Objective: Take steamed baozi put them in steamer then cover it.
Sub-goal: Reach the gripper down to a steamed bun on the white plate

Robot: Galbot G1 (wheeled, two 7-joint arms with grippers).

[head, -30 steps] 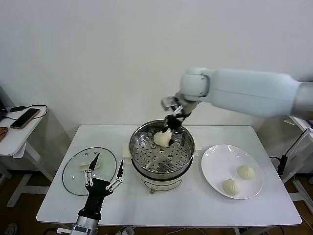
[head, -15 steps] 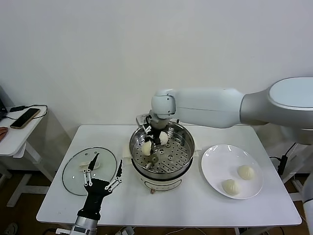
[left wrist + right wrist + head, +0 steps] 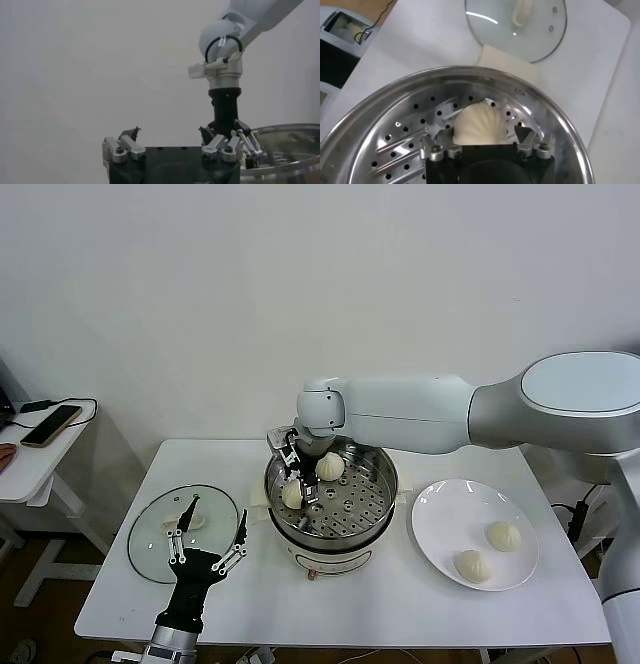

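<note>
The steamer [image 3: 382, 484] stands mid-table with two baozi on its perforated tray [image 3: 395, 140]. My right gripper [image 3: 297, 477] is down inside it at the left side, open. One baozi [image 3: 292, 494] [image 3: 479, 124] rests on the tray between its spread fingers. The other baozi [image 3: 330, 466] lies just behind it. Two more baozi [image 3: 503, 535] [image 3: 471, 565] sit on the white plate [image 3: 445, 514]. The glass cover [image 3: 160, 539] [image 3: 520, 30] lies flat on the table to the left of the steamer. My left gripper [image 3: 208, 544] [image 3: 169, 132] hovers open and empty near the cover's front edge.
A side table [image 3: 30, 464] with a phone [image 3: 50, 425] stands at the far left. The steamer's rim [image 3: 290, 131] shows beside the left gripper. The right arm [image 3: 420, 412] spans above the table's back from the right.
The right gripper swung from the steamer's back to its left side, lowered a baozi onto the tray and opened off it. The left arm has barely moved.
</note>
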